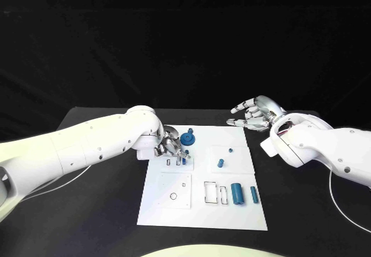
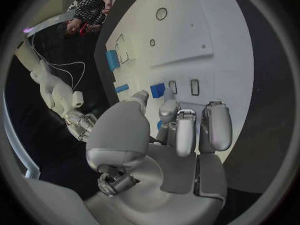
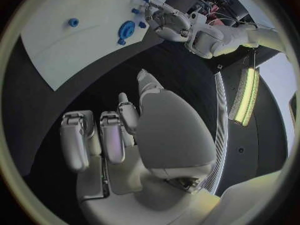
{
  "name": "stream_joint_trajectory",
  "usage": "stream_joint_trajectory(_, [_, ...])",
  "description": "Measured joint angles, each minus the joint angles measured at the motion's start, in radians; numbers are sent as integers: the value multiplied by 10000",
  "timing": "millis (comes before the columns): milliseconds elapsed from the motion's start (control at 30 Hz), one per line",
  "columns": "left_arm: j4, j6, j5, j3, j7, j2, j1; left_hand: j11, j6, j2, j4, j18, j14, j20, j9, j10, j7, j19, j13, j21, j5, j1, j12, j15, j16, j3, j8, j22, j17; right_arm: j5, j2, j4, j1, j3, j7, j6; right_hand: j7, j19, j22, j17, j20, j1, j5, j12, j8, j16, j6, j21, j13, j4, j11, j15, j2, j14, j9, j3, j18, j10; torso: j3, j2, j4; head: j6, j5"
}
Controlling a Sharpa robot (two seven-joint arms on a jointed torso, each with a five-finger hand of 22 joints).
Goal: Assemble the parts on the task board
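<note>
The white task board [image 1: 174, 206] lies in the middle of the black table. My left hand [image 1: 171, 145] hovers low over the board's far left part, beside a blue gear-shaped part [image 1: 188, 140]. In the left wrist view its thumb and one finger [image 2: 167, 99] close around a small blue block [image 2: 157, 90] standing next to two narrow slots [image 2: 194, 87]. My right hand [image 1: 251, 113] hangs over the table past the board's far right corner, fingers loosely curled and holding nothing. The right wrist view shows that hand [image 3: 119, 135] bare, with the gear [image 3: 127, 29] beyond it.
Other blue parts rest on the board: a small peg [image 1: 230, 150], a short cylinder [image 1: 220, 163], a thick cylinder [image 1: 237, 193] and a thin one [image 1: 253, 194] near the front right. Rectangular outlines [image 1: 210, 193] and round holes [image 1: 174, 196] mark the front half.
</note>
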State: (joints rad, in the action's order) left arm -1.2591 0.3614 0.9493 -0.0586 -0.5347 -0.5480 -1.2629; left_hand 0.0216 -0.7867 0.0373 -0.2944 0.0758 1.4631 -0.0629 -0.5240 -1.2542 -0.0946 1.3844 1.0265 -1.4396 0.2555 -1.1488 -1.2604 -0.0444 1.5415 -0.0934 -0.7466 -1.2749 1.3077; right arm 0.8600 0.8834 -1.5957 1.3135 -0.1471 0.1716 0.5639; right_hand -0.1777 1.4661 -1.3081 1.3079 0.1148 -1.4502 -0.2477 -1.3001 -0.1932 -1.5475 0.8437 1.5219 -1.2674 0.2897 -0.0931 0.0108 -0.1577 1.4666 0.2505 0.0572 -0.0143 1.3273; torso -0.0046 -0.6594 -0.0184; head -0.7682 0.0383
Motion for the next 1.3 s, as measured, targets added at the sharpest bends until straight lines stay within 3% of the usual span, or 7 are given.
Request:
stream_joint_trajectory(267, [81, 43, -12, -11, -6, 58, 0, 0, -96, -236, 21, 0, 0, -15, -47, 0, 23, -16, 0, -39, 0, -369, 36, 0, -4, -272, 109, -28, -1, -1, -20, 22, 0, -2, 38, -39, 0, 0, 1, -1, 0, 0, -61, 0, 0, 0, 0, 0, 0, 0, 28, 0, 0, 0, -9, 0, 0, -28, 0, 0, 12, -14, -6])
stream_joint_trajectory(733, [107, 43, -135, -12, -7, 124, -5, -81, -196, -132, 67, 0, 0, -14, -232, 80, 118, -16, -97, -39, -4, -1493, 212, 0, -4, -1260, 274, -63, -1, -1, -71, 61, 0, -3, 91, -102, 30, 0, 3, -3, 0, 0, -368, 0, 0, 0, 31, -37, 9, -28, 28, 0, -1, 0, -26, 140, 0, -28, 7, 0, 7, -68, -11])
stream_joint_trajectory(900, [112, 34, -314, -7, 1, 90, -18, -147, -229, 163, 196, -1, 38, 26, -311, 148, 119, -57, -232, -39, -48, -2107, 391, -38, -4, -2509, 334, -75, -1, -1, -75, 72, -1, -3, 107, -108, 30, 0, 4, -3, 0, -1, -506, 0, 0, 0, 31, -70, 28, -28, 28, 0, -1, 0, -39, 194, -1, -28, 7, 1, 10, -83, -6])
stream_joint_trajectory(1000, [113, 30, -469, -19, 1, 24, -18, -177, -209, 390, -294, 0, 39, 42, -310, 181, 101, -73, -476, -38, -79, -2333, 642, -38, -4, -3073, 150, -75, -2, -1, -75, 76, -1, -3, 115, -108, 30, 0, 4, -3, 0, -1, -506, 0, 0, 0, 30, -70, 28, -28, 28, 0, -1, 0, -40, 194, 0, -28, 6, 8, 8, -73, -12])
stream_joint_trajectory(1133, [91, 6, -705, -24, 0, -103, -17, -176, -159, 656, -339, -1, 39, 42, -310, 182, 129, -72, -533, -38, -88, -2111, 676, -38, -4, -3856, 85, -76, -2, -1, -74, 80, -2, -3, 119, -100, 30, 0, 5, -4, 0, -1, -506, 0, 0, 0, 31, -70, 40, -28, 28, 0, -1, 0, -39, 194, 0, -28, 6, 14, 6, -62, -16])
stream_joint_trajectory(1200, [51, -14, -810, -23, -1, -169, -17, -176, -159, 791, -292, 0, 39, 42, -310, 182, 129, -72, -534, -38, -91, -1976, 676, -38, -4, -4146, -160, -82, -2, -1, -73, 83, -2, -3, 121, -96, 30, 0, 5, -4, 0, -1, -506, 0, 0, 0, 31, -69, 40, -28, 28, 0, -1, 0, -39, 194, 0, -28, 6, 15, 1, -62, -17])
stream_joint_trajectory(1300, [-77, -75, -977, 0, -3, -300, -17, -200, -159, 921, -288, -1, 39, 42, -310, 157, 129, -72, -534, -38, -94, -1839, 720, -38, -5, -4281, -258, -105, -2, -1, -66, 87, -2, -3, 123, -88, 30, 0, 5, -4, 0, -1, -506, 0, 0, 0, 31, -69, 40, -28, 28, 0, -1, 0, -39, 194, 0, -28, 8, 15, 0, -74, -13])
